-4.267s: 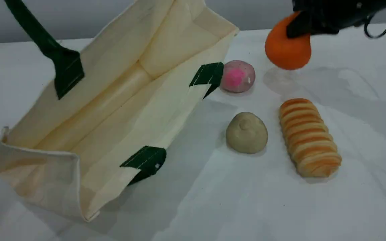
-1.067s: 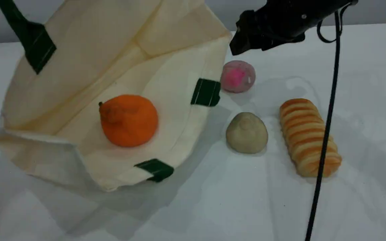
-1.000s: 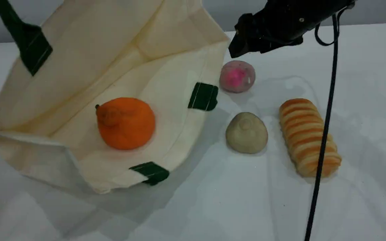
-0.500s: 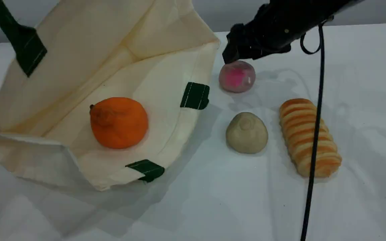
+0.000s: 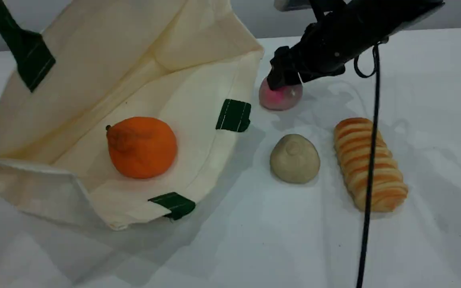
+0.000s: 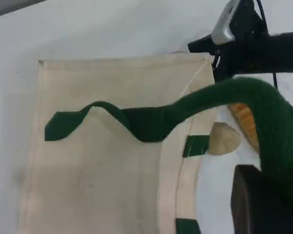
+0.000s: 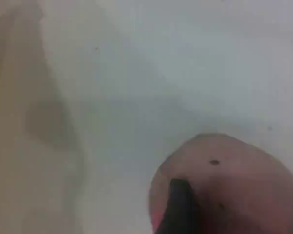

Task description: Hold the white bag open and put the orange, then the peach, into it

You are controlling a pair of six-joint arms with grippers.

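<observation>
The white bag (image 5: pixel 198 92) lies on its side at the left, its mouth held up and open by a dark green handle (image 5: pixel 18 44). In the left wrist view my left gripper (image 6: pixel 271 195) is shut on that handle (image 6: pixel 244 97) above the bag (image 6: pixel 102 180). The orange (image 5: pixel 141 147) rests inside the bag on its lower wall. Just right of the bag's rim, the peach (image 5: pixel 280 98) sits on the table. My right gripper (image 5: pixel 284 80) is open and down over the peach's top. The right wrist view shows the peach (image 7: pixel 244 180) close up with one dark fingertip (image 7: pixel 183 209) against it.
A beige round bun (image 5: pixel 294 159) and a striped bread roll (image 5: pixel 368 164) lie on the white table in front of the peach. A black cable (image 5: pixel 364 224) hangs from the right arm across the roll.
The orange has gone from the right gripper into the bag. Over the last second the right gripper has come down and left onto the peach; the bag's mouth shifted slightly left.
</observation>
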